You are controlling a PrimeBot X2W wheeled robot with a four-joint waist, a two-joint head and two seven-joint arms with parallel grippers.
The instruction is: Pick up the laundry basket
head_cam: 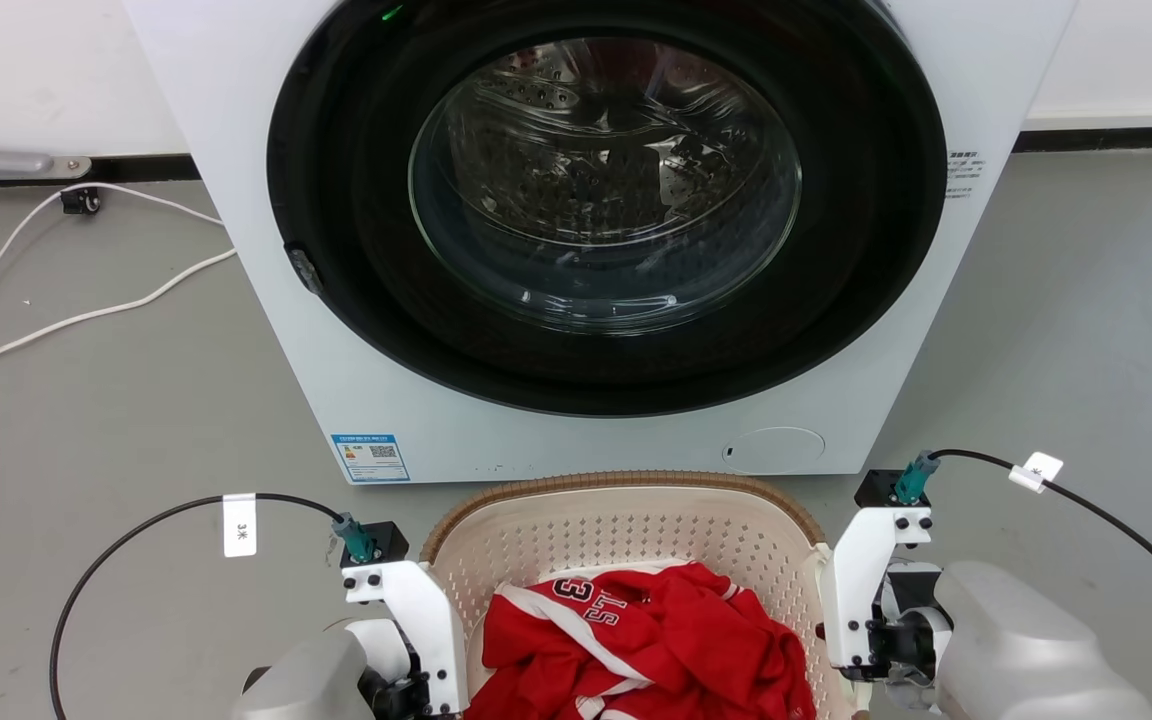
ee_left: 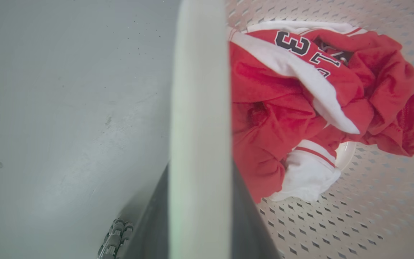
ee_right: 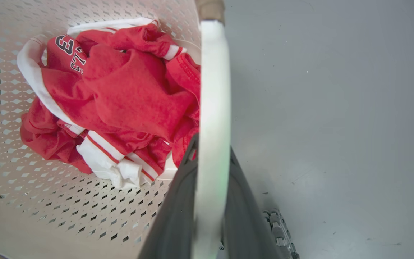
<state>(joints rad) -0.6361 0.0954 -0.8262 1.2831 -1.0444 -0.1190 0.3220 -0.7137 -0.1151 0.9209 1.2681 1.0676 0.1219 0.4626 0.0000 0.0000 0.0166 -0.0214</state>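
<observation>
One white washer (head_cam: 596, 230) is seen ahead of the fingers. Between the two pairs of fingers the laundry basket (head_cam: 626, 520) is held: the left gripper (ee_left: 199, 169) is clamped around its left handle (ee_left: 199, 72), the right gripper (ee_right: 212, 151) around its right handle (ee_right: 212, 72). A red jersey (head_cam: 636, 640), printed with a number starting "3", is heaped inward of the fingers. "3米" is read on a cable tag (head_cam: 239, 525); the print on a blue sticker (head_cam: 370, 457) is too small.

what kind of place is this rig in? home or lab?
Likely a laundry corner, home or test space unclear: a front-loading washer, a laundry basket holding a red jersey before it, bare grey floor with a loose white cable.
</observation>
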